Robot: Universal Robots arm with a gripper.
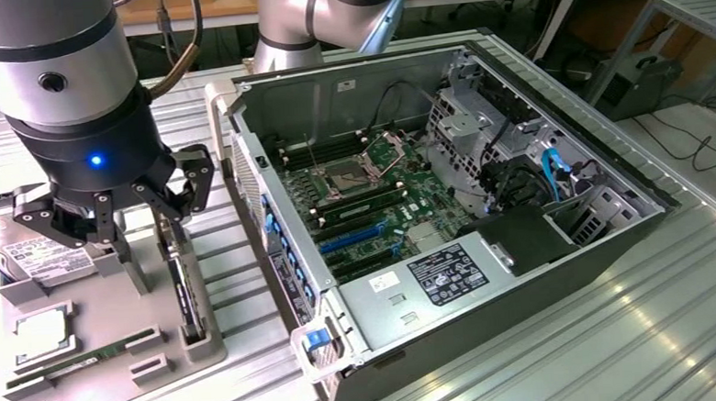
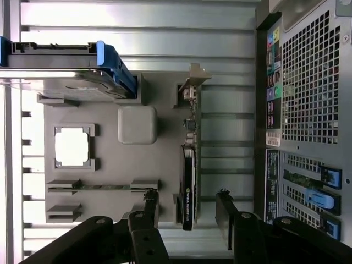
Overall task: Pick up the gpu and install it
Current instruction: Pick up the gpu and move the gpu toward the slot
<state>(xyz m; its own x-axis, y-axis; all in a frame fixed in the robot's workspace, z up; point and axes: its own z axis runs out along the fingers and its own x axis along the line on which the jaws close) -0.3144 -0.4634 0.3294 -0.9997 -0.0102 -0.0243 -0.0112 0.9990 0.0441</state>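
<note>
Plainly, little of the job was done. My claw [image 1: 153, 266] hung spread wide over the grey holder tray [image 1: 110, 379], a finger on either side of the gpu [image 1: 190, 306]. The card stood on edge in its slot, on the side of the tray nearest the open computer case [image 1: 456, 186]. I could see no finger touching it. Nothing was gripped or lifted, and no card stood in the blue expansion slots [image 1: 353, 237]. By my reckoning, the pick and the fitting both remained.
</note>
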